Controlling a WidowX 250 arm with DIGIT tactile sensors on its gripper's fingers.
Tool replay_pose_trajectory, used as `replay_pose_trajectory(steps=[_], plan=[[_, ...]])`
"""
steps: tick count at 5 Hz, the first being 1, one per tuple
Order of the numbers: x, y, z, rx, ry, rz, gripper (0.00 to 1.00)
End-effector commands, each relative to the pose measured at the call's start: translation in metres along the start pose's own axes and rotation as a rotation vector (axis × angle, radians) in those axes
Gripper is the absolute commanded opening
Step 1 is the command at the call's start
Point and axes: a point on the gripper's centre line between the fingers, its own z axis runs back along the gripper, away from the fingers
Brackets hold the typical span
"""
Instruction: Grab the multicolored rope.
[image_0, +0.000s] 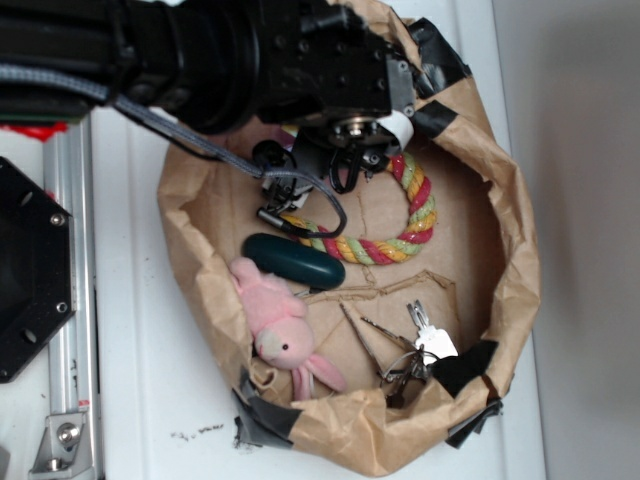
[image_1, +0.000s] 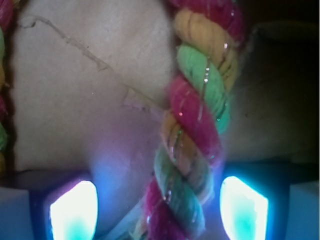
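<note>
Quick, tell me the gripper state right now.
Gripper: open, fingers on either side of the multicolored rope, not yet clamped on it.

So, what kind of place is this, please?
Probably a robot test bench, not a home: a white table with a metal rail, and a taped paper bin holding a multicolored rope, plush toy and keys.

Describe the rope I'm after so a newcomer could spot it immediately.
Look inside the brown paper bag rolled open on the white surface. Near its top edge, under the black arm, the multicolored rope curves in a C. Only it is twisted red, yellow and green; its neighbours are a dark green case and a pink plush toy.
</note>
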Motion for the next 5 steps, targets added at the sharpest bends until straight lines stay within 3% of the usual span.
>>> replay_pose_trajectory(steps=[1,3,4,5], plan=[[-0.001,0.004,-0.009,0.033,-0.009,0.092,0.00],[-0.003,0.004,-0.004,0.039,-0.024,0.097,0.00],[-0.004,0.004,0.016,0.052,-0.077,0.132,0.00],[0.004,-0.005,0.069,0.074,-0.174,0.224,0.00]])
